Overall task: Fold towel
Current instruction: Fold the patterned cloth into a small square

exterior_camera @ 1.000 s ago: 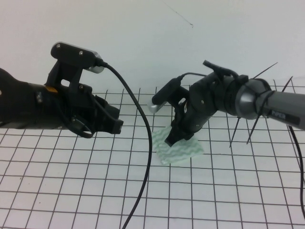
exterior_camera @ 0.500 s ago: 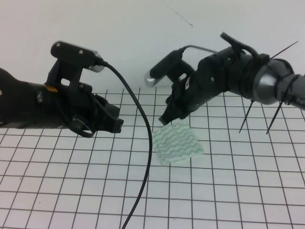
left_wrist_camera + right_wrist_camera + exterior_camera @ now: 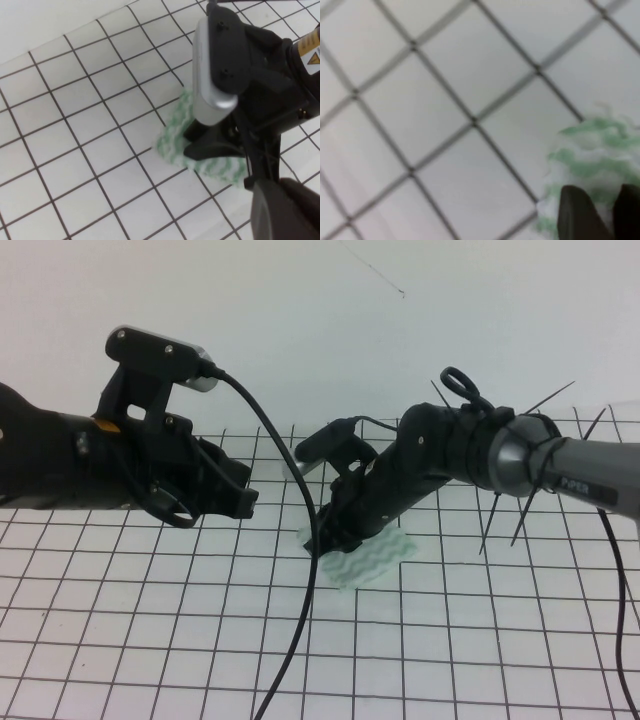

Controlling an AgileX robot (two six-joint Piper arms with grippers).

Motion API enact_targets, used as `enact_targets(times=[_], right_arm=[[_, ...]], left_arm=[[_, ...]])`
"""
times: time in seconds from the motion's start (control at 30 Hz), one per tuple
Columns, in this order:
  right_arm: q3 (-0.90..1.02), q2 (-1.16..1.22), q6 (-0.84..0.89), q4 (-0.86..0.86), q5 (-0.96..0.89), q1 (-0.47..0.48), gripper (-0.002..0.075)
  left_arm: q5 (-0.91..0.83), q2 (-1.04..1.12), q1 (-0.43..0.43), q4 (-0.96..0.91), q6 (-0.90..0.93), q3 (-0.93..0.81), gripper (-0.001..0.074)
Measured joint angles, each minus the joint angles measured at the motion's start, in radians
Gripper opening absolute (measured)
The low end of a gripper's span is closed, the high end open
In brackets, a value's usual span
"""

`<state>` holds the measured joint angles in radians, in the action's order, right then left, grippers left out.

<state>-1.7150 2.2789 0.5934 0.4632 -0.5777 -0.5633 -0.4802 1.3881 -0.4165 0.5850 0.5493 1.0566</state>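
The left end effector (image 3: 240,502) hangs above the left part of the gridded surface (image 3: 150,620), its jaws closed on nothing, well apart from the towel (image 3: 375,558); the towel, white with green wavy stripes, lies on the surface near the middle, toward the far side; the right end effector (image 3: 322,540) is down at the towel's left edge, arm reaching in from the right; in the right wrist view its two dark fingertips (image 3: 577,212) stand a narrow gap apart, tips on the cloth (image 3: 590,150); the left wrist view shows the towel's edge (image 3: 172,137) bunched beside the finger.
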Motion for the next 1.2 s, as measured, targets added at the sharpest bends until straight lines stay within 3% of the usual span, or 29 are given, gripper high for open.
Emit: enact_targets(times=[0.23,0.4,0.53,0.8,1.2], right_arm=[[0.0,-0.048,0.095,0.076,0.03,0.015,0.0169],[-0.002,-0.123,0.03,-0.078,0.053,0.066,0.0169],[0.001,-0.111,-0.08,-0.187,-0.055,0.125,0.0163],[0.001,-0.052,-0.069,-0.194,-0.082,0.154,0.0016],[0.001,-0.026,-0.052,-0.179,-0.246,0.152,-0.0001]], left_arm=[[-0.002,0.0,0.0,0.0,-0.001,0.0,-0.0001],[-0.002,0.0,0.0,0.0,-0.001,0.0,-0.0001],[-0.004,0.007,0.0,0.002,-0.064,0.0,-0.0001],[-0.008,0.063,0.0,0.038,-0.083,0.0,-0.0001],[-0.029,0.063,0.0,0.036,-0.081,0.0,-0.0001]])
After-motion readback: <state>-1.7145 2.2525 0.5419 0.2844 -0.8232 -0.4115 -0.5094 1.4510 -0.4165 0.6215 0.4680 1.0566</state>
